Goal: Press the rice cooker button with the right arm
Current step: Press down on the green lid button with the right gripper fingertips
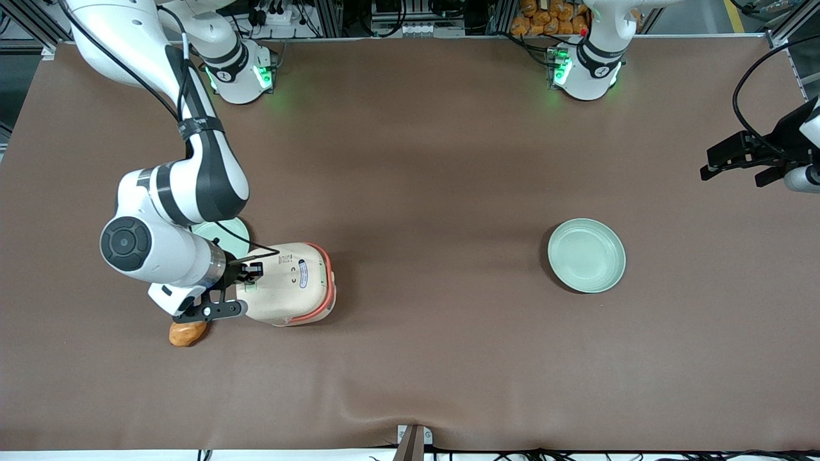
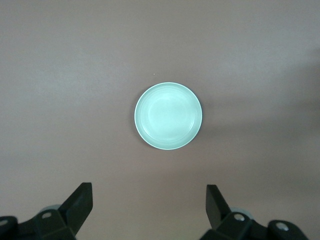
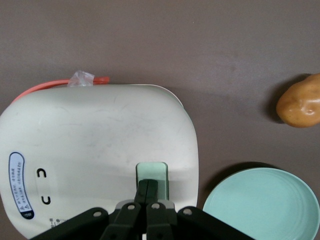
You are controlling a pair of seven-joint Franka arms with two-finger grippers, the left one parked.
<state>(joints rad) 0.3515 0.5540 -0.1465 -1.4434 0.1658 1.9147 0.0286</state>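
Observation:
The rice cooker (image 1: 291, 285) has a cream lid and a coral-orange handle band; it stands toward the working arm's end of the table. In the right wrist view its lid (image 3: 100, 145) fills the lower left of the frame, with the pale green button (image 3: 152, 172) near one edge. My right gripper (image 3: 148, 186) is shut, fingers pressed together, tips on the button. In the front view the gripper (image 1: 248, 276) sits over the cooker's edge under the white right arm (image 1: 173, 211).
A potato (image 1: 187, 332) lies nearer the front camera, beside the cooker, also in the wrist view (image 3: 301, 101). One mint-green plate (image 1: 221, 235) lies partly under the arm, touching close to the cooker (image 3: 262, 205). Another plate (image 1: 586, 255) lies toward the parked arm's end.

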